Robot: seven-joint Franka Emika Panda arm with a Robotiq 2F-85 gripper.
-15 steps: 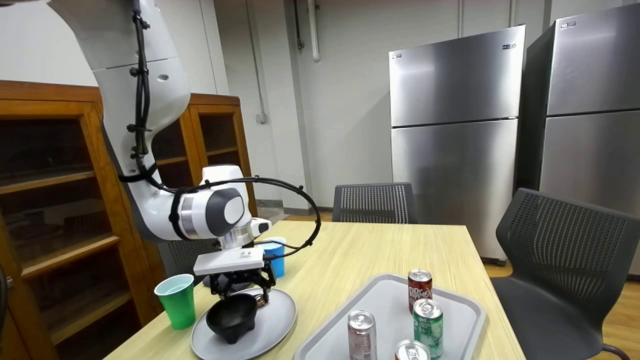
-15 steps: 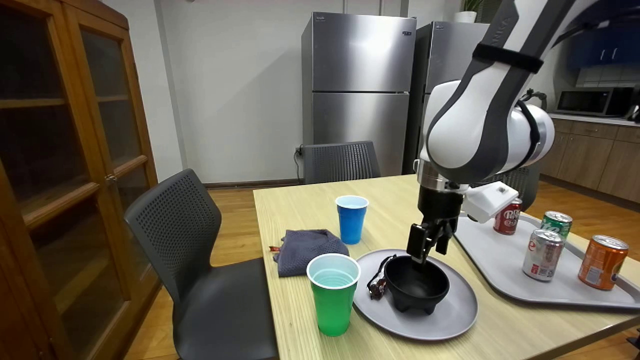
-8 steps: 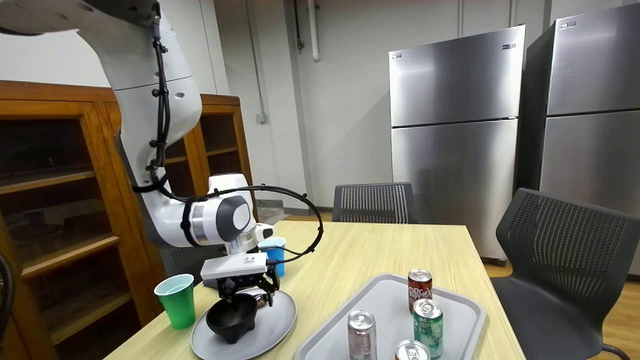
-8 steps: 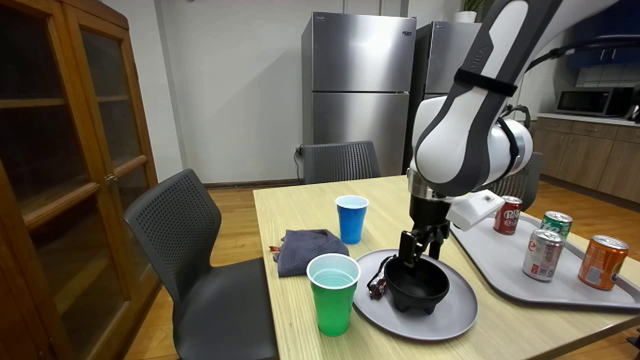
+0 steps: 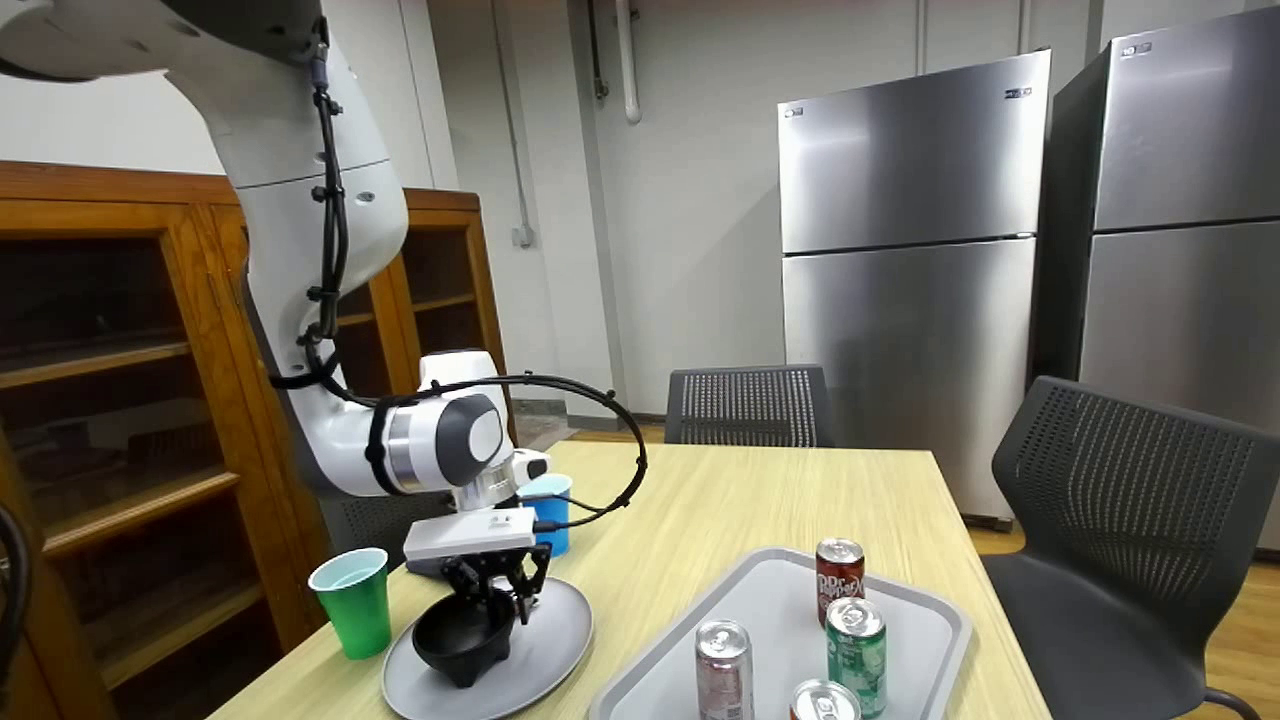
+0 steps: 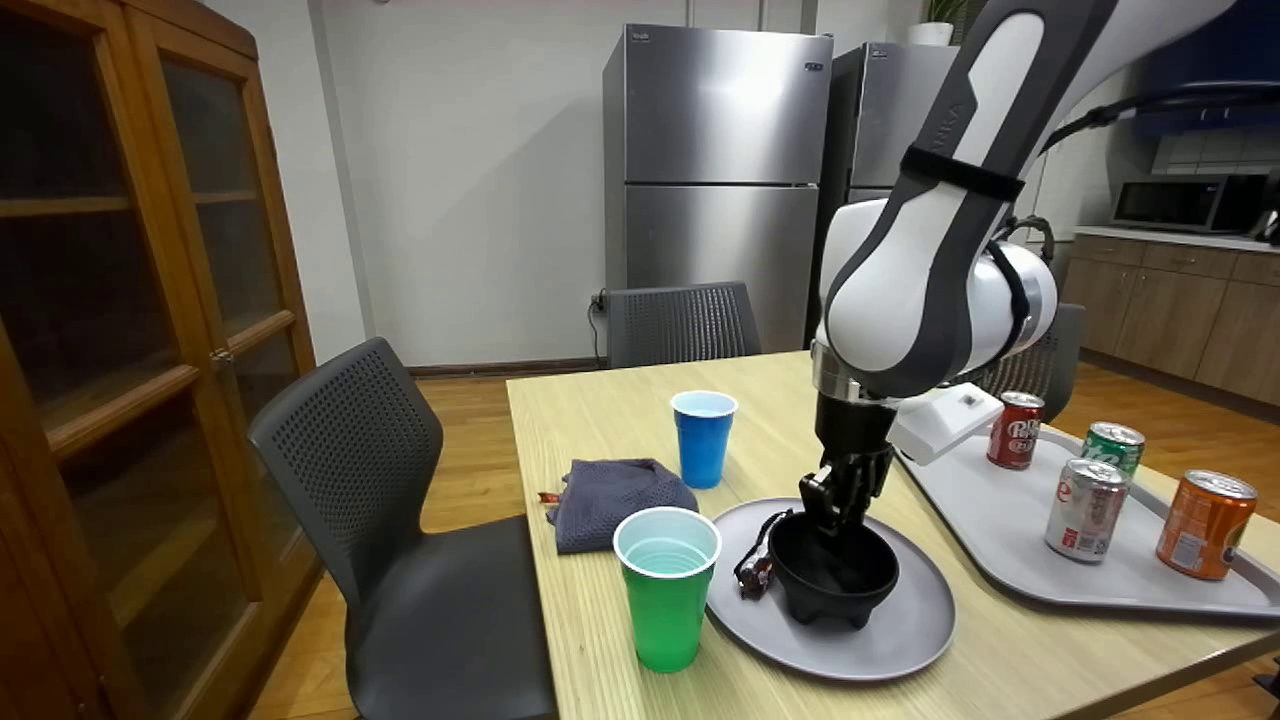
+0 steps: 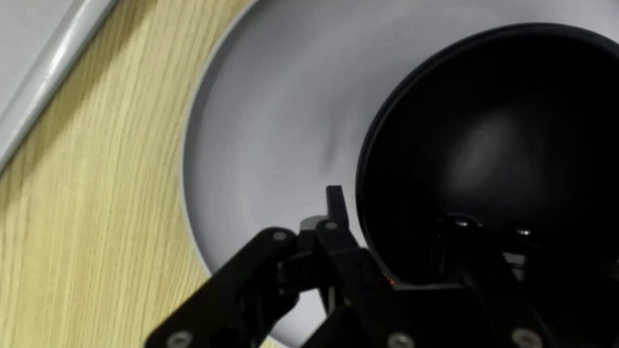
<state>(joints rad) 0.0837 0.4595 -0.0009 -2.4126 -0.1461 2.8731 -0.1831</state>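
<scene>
A black bowl (image 5: 460,635) with short feet stands upright on a round grey plate (image 6: 900,640). My gripper (image 7: 394,205) reaches down over the bowl's rim. In the wrist view one of its fingers (image 7: 337,205) is outside the bowl, over the plate, with a thin gap between it and the rim. The opposite finger is inside the bowl, dark against dark and hard to make out. The jaws stand partly apart with the rim between them, and no firm grip shows. Beside the bowl lies a small dark wrapped item (image 6: 755,573) on the plate.
A green cup (image 6: 668,600) stands close to the plate. Farther back are a blue cup (image 6: 704,440) and a folded dark cloth (image 6: 620,505). A grey tray (image 5: 770,590) carries several soda cans, among them a red can (image 5: 840,580). Chairs surround the table.
My gripper has come down and shifted slightly to straddle the bowl's rim. Its fingers have moved closer together. The bowl, plate and cups have stayed in place.
</scene>
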